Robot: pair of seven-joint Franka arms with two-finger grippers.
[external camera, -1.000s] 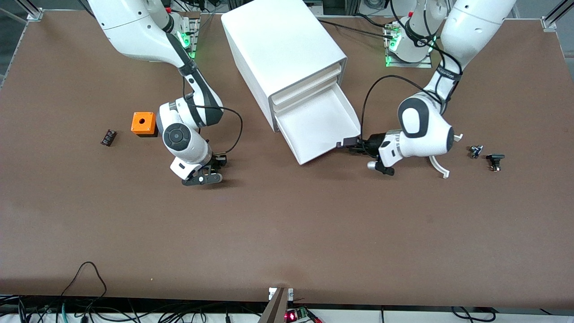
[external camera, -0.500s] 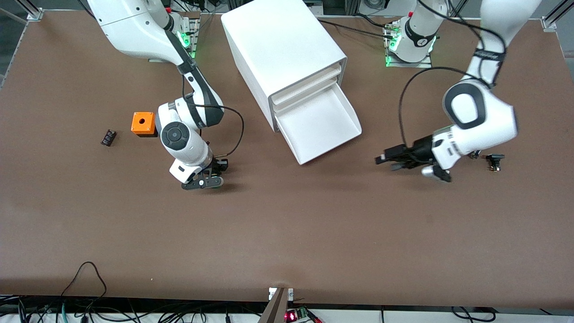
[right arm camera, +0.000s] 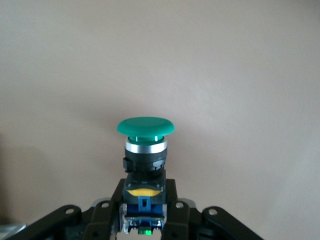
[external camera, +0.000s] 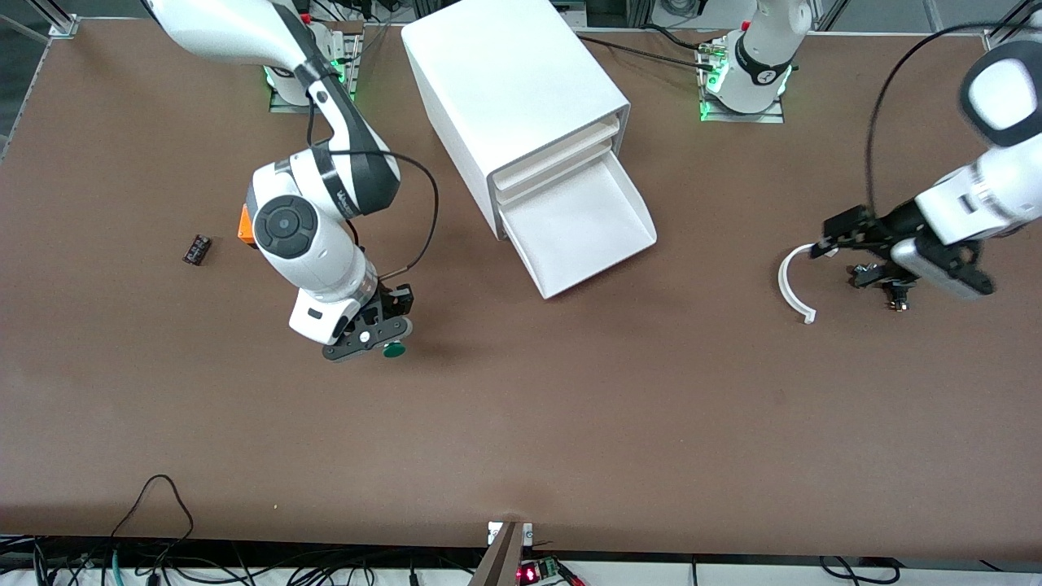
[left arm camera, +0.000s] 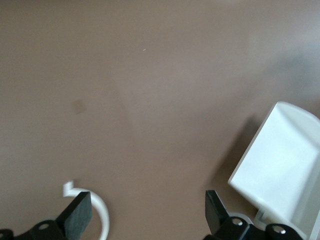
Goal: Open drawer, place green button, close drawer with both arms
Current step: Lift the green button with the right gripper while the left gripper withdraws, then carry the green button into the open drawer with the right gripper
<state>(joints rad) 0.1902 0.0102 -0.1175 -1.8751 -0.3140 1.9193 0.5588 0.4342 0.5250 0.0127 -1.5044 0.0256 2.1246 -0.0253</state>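
Observation:
The white cabinet [external camera: 513, 81] stands at the table's middle with its lowest drawer [external camera: 580, 224] pulled out, its tray bare. My right gripper [external camera: 379, 337] hangs over the table toward the right arm's end, shut on the button [external camera: 394, 351]. In the right wrist view the button [right arm camera: 145, 150] sticks out between the fingers of the right gripper [right arm camera: 145, 212], green cap outward and blue base clamped. My left gripper [external camera: 830, 238] is open over the table toward the left arm's end. Nothing sits in the left gripper [left arm camera: 146, 215], and a corner of the drawer [left arm camera: 285, 165] shows.
A white curved piece [external camera: 794, 286] lies on the table just under the left gripper, also seen as the curved piece [left arm camera: 102, 215]. Small black parts [external camera: 895, 297] lie beside it. An orange box [external camera: 243, 226], mostly hidden by the right arm, and a small black part [external camera: 196, 249] lie toward the right arm's end.
The left gripper has drawn away from the drawer's front toward the left arm's end and spread open. The right gripper has risen well up with the button, whose green cap now shows.

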